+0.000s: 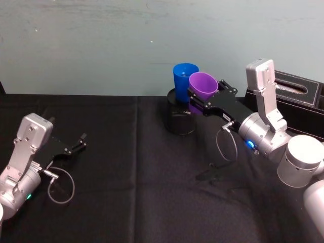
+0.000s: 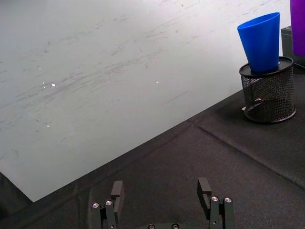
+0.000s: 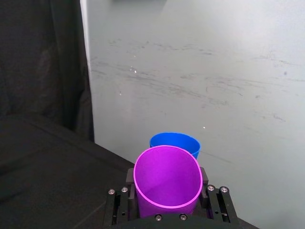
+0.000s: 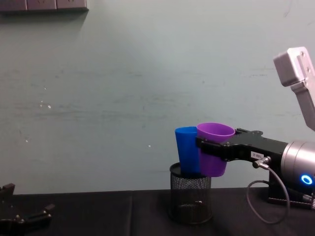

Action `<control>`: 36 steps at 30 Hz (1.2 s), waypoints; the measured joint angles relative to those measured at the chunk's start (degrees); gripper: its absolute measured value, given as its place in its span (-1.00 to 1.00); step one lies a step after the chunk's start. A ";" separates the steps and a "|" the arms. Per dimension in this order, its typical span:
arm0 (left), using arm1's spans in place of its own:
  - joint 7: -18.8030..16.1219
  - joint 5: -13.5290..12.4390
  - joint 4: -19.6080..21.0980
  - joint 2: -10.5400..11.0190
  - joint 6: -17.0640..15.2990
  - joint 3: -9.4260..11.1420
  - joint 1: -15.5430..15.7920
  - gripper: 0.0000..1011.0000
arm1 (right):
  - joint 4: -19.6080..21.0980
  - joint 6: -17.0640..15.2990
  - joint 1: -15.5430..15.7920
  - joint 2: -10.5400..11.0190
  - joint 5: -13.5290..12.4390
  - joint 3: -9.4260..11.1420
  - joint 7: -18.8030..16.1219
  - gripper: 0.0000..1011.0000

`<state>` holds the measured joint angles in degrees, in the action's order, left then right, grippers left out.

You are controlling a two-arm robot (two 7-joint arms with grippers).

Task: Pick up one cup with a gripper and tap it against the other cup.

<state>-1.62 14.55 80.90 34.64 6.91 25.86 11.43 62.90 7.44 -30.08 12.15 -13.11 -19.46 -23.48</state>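
Clamps tilted purple cup (image 1: 203,85) in right gripper (image 1: 207,93), centre right, rim near blue cup (image 1: 183,76) on mesh holder (image 1: 179,119), with left gripper (image 1: 68,134) open at lower left.

Blue cup (image 2: 259,43) on mesh holder (image 2: 268,93), left pincer (image 2: 160,183) spread

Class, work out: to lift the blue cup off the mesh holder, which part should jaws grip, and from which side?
The blue cup by its upper wall, from the robot's left: its base rests on the holder, and the purple cup crowds its right side.
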 joint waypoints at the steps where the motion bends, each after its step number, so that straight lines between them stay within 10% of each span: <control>1: 0.00 0.00 0.00 0.00 0.00 0.00 0.00 1.00 | -0.42 0.12 -0.30 -0.09 0.02 -0.02 -0.06 0.45; 36: 0.00 0.00 0.00 0.00 0.00 0.00 0.00 1.00 | -9.26 2.69 -6.11 -2.38 0.93 -0.65 -1.74 0.45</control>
<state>-1.62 14.55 80.90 34.65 6.91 25.86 11.43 53.65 10.13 -36.19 9.76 -12.18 -20.11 -25.21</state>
